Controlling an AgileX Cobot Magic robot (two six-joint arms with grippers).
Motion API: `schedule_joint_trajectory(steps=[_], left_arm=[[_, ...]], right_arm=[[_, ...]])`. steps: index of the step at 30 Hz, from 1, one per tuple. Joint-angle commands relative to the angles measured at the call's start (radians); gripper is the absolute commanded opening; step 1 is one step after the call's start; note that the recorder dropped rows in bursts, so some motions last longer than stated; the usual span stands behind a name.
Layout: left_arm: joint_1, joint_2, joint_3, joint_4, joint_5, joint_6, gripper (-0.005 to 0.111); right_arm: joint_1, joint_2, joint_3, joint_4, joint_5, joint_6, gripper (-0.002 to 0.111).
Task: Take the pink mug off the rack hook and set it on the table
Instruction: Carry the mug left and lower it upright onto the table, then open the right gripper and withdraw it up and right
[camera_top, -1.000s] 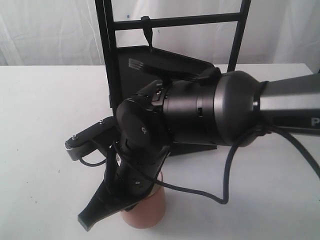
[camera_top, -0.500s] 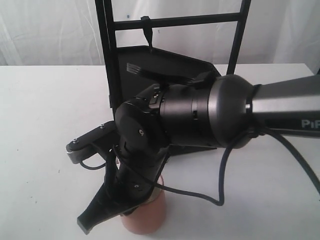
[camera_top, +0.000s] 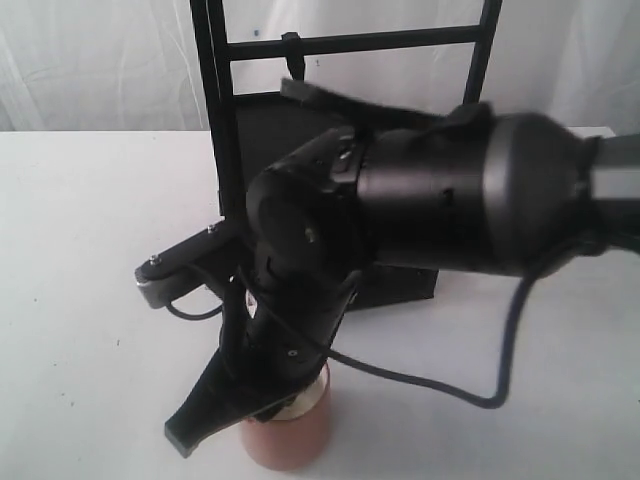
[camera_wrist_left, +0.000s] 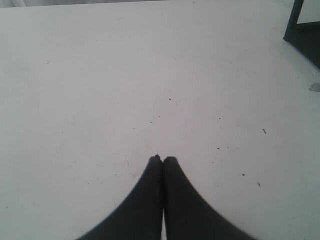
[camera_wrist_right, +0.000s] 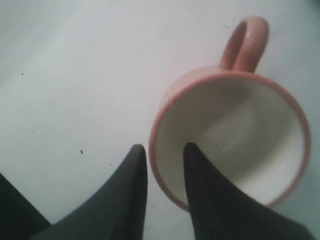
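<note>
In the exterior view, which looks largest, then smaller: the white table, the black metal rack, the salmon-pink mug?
1. The broad white tabletop.
2. The black metal rack, partly behind the dark right arm.
3. The salmon-pink cylindrical mug, clearly smallest; the arm covers part of its top.

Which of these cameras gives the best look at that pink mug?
The right wrist view: the salmon-pink cylindrical mug shows its rim, cream inside and loop handle, with the right gripper astride its wall. The exterior view shows its side and only part of its rim and inside beneath the black arm. The left wrist view shows no mug, only white tabletop.
</note>
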Motion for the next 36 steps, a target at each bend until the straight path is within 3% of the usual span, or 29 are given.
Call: schedule_joint_trajectory(steps=[1,13,18,25,31,36], left_arm=[[-0.006,-0.001,0.002,0.001,-0.004,-0.006,0.0],[-0.006,-0.001,0.002,0.001,-0.004,-0.006,0.0],[-0.006,-0.001,0.002,0.001,-0.004,-0.006,0.0],[-0.006,-0.001,0.002,0.001,-0.004,-0.006,0.0],[-0.006,-0.001,0.002,0.001,-0.004,-0.006,0.0],[-0.006,-0.001,0.002,0.001,-0.004,-0.006,0.0]], right_arm=[[0.001,-0.116,-0.009,-0.123,0.086,-0.002,0.025],[-0.032,-0.243,-0.007,-0.517,0.351,-0.006,0.021],[-0.179,-0.243,-0.007,-0.576,0.351,-0.013,0.0],[-0.41,-0.248,0.066,-0.572,0.351,-0.023,0.0],[-0.584,-0.263,0.268,-0.572,0.351,-0.038,0.0],[-0.726,-0.266,0.45,-0.518,0.222,-0.02,0.0]])
